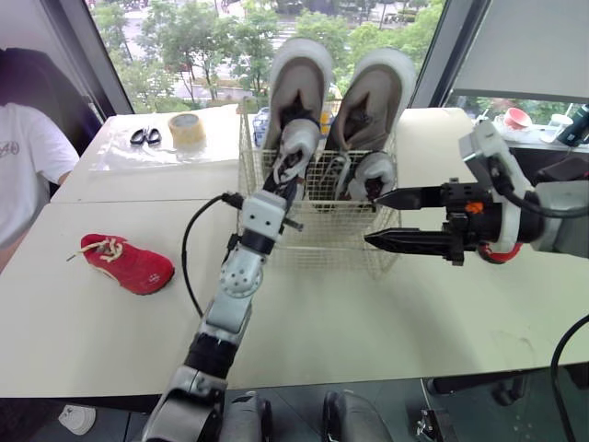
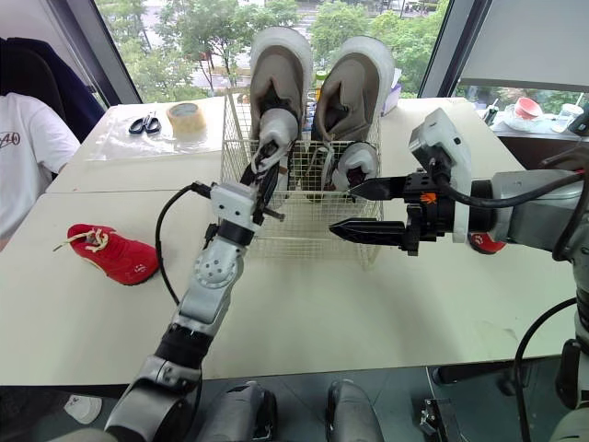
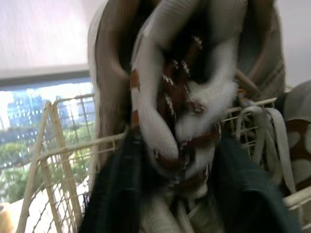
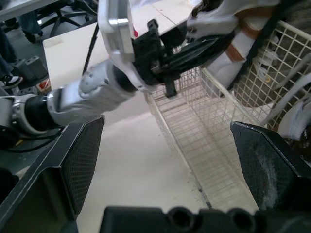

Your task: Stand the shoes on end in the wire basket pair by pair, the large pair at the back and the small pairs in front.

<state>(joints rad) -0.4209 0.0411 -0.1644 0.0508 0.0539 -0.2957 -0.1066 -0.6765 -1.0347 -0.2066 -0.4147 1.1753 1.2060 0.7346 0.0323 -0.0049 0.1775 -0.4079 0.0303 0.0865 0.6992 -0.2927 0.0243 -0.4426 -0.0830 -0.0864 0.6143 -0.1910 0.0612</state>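
**Head views.** Standing on end at the back of a cream wire basket [image 1: 317, 241] is a pair of large taupe shoes [image 1: 296, 78] with thick white soles, both rising well above the rim. The basket is sitting on a white desk [image 1: 368, 322].
- A small white shoe with brown lining [image 1: 296, 143] is standing upright in the front left of the basket, against the left large shoe.
- The left pincer [image 1: 287, 184] is reaching over the basket's front rim and gripping this small shoe between its black fingers.
- A second small white shoe [image 1: 373, 175] is sitting in the front right of the basket, before the right large shoe.
- The right pincer [image 1: 391, 219] is hovering just outside the basket's front right corner. It is spread wide, holding nothing and pointing toward the robot's left.
- A small red shoe with white laces [image 1: 129, 262] is lying on its side on the desk, well to the left of the basket.
- A red item [image 2: 486, 245] is lying mostly hidden behind the right wrist; what it is cannot be told.
- Black-handled scissors [image 1: 145, 136] and a roll of tan tape [image 1: 187, 129] are lying on a clear plastic sheet [image 1: 120, 157] at the far left.
- A person in a white shirt [image 1: 23, 166] is sitting at the left edge.

**Left wrist view.** The two dark fingers [image 3: 114, 194] are pressing either side of the small white shoe, with the basket rim crossing behind them and a large taupe shoe rising behind that.

**Right wrist view.** The two ribbed black fingers [image 4: 80, 165] are standing far apart. Between them the basket's front wall and bare desk are showing. The left arm is reaching in above, its pincer clamping the small white shoe.
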